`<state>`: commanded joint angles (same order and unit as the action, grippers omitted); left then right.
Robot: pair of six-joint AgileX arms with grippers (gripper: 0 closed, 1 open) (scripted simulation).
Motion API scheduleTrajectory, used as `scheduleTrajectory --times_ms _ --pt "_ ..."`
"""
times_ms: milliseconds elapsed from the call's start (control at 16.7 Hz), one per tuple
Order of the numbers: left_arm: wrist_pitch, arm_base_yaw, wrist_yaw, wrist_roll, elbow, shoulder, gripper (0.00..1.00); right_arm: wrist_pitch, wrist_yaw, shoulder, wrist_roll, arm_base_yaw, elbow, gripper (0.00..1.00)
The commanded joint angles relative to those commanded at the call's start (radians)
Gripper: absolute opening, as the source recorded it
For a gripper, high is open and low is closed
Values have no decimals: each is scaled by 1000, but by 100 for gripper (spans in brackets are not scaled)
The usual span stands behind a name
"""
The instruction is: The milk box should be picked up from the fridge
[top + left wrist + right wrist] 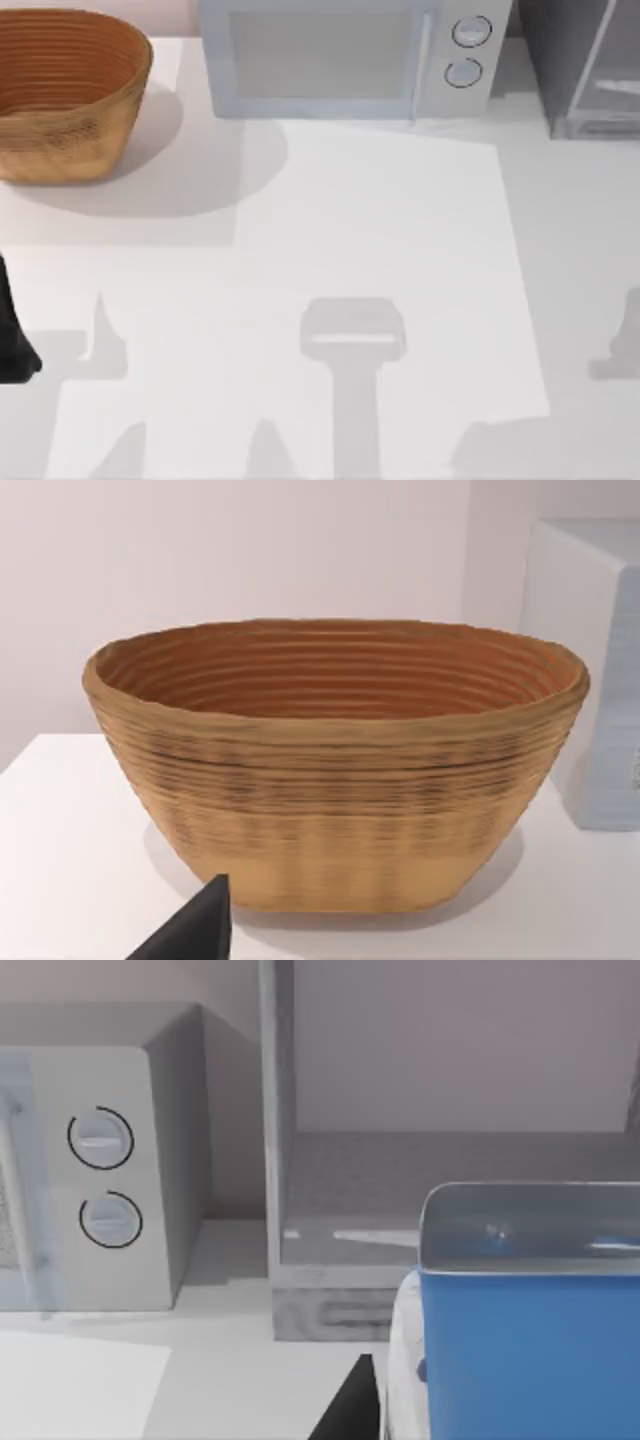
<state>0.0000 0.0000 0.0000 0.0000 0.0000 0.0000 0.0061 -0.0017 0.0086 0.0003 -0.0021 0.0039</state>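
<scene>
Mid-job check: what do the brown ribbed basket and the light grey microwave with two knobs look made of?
The brown ribbed basket looks woven, wicker or coiled fibre, matte: stacked ridges ring its walls. The light grey microwave looks like smooth painted metal or plastic, satin, with a pale translucent door panel; which one I can't tell.

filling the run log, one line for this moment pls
left arm: parked, table's left edge | wicker basket: far left | microwave: centre back | fridge: far right

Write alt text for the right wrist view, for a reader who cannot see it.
A blue-and-white object sits close to the camera, with the dark grey fridge behind it and its interior visible. Beside the fridge on the white table stands a light grey microwave with two round knobs, and a black pincer tip shows at the picture's edge.
</scene>
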Motion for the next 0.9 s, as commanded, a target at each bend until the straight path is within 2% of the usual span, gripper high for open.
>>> scheduleTrajectory --times_ms 480,900 --pt "0 0 0 0 0 0 100 19 -9 18 1 1 14 0" --pt "0 0 0 0 0 0 100 283 -106 404 4 31 163 0"
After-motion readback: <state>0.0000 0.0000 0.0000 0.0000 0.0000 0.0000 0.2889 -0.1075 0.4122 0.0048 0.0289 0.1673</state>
